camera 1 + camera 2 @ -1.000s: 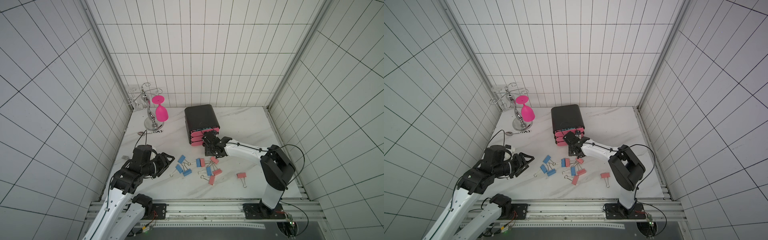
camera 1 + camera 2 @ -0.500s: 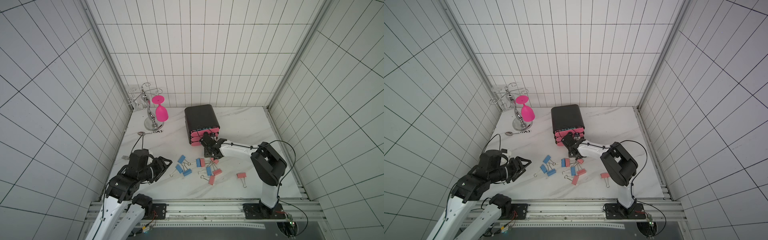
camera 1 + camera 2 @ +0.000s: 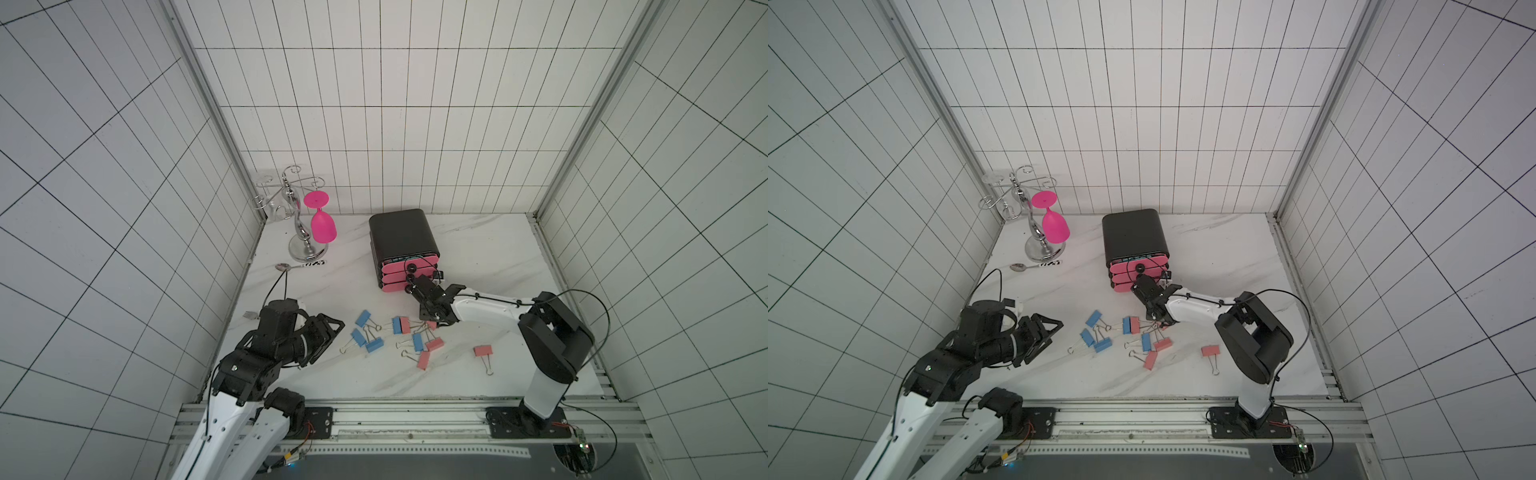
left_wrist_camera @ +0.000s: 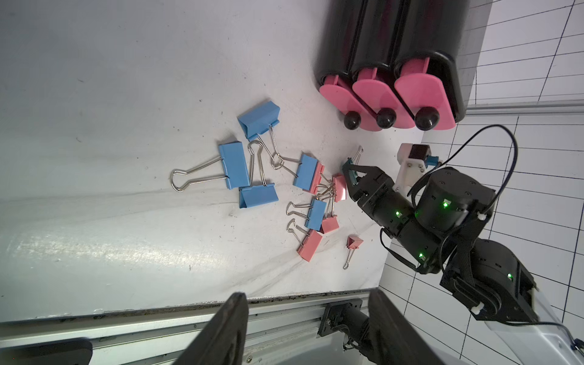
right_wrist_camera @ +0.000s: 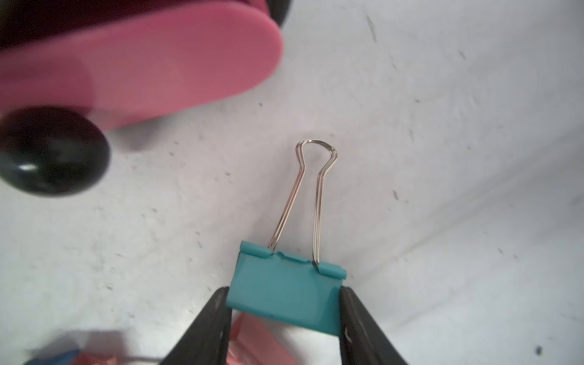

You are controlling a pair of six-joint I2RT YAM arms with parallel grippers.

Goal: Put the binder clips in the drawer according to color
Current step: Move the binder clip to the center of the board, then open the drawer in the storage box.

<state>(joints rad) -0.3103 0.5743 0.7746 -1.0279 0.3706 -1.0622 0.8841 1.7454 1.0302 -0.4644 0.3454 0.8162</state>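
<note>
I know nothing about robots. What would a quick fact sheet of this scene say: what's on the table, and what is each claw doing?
surface: white marbled table
storage: black drawer chest, three pink drawers with black knobs
right claw: shut on a teal binder clip, gripped by its sides, just in front of the chest
left claw: open, empty
loose: blue binder clips and salmon-pink binder clips, scattered before the chest
back corner: pink goblet hanging upside down on a silver rack

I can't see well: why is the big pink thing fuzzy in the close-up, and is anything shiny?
Right wrist view: the pink drawer front and its black knob are out of focus, while the teal clip between the fingers is sharp. Left wrist view: pale glare streaks the table.
</note>
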